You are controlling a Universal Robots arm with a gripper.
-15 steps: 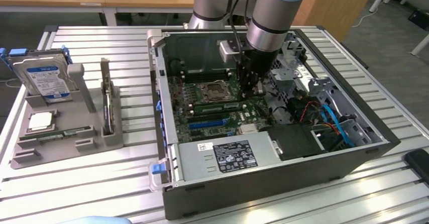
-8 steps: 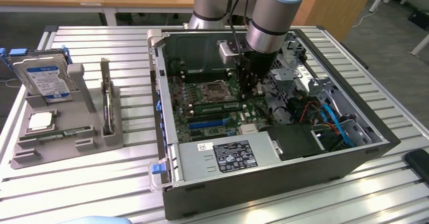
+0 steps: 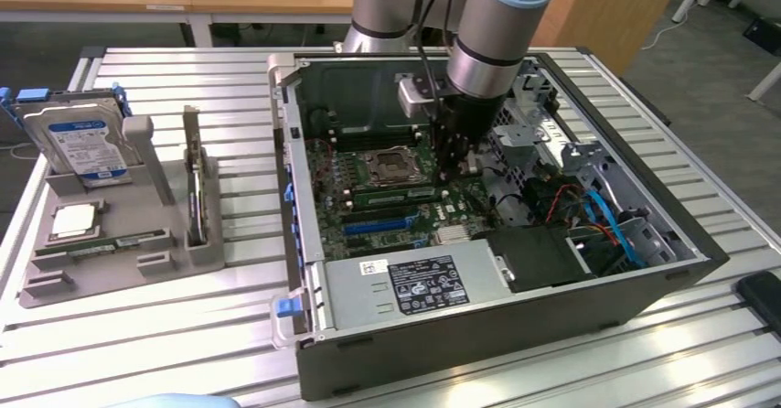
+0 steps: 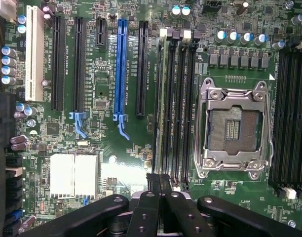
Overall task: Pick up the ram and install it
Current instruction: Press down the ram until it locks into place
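My gripper (image 3: 459, 172) is down inside the open computer case (image 3: 683, 243), just over the motherboard (image 3: 403, 211) beside the empty processor socket (image 4: 233, 129). In the wrist view my gripper (image 4: 158, 178) is shut, its fingertips (image 4: 153, 181) pressed together over one end of the bank of long black memory slots (image 4: 175, 98). A thin ram (image 4: 161, 103) stands edge-on in the slot nearest the black expansion slot, running right under the fingertips; I cannot tell if they touch it. Another green ram (image 3: 116, 243) stands on its long edge in the grey holder (image 3: 183, 263) at the exterior view's left.
The grey holder also carries an upright hard drive (image 3: 83, 147), a square silver processor (image 3: 73, 218) and a card standing on edge (image 3: 193, 184). Inside the case sit a power supply (image 3: 415, 284), drive cages and blue cables (image 3: 610, 225). The case walls hem the arm in.
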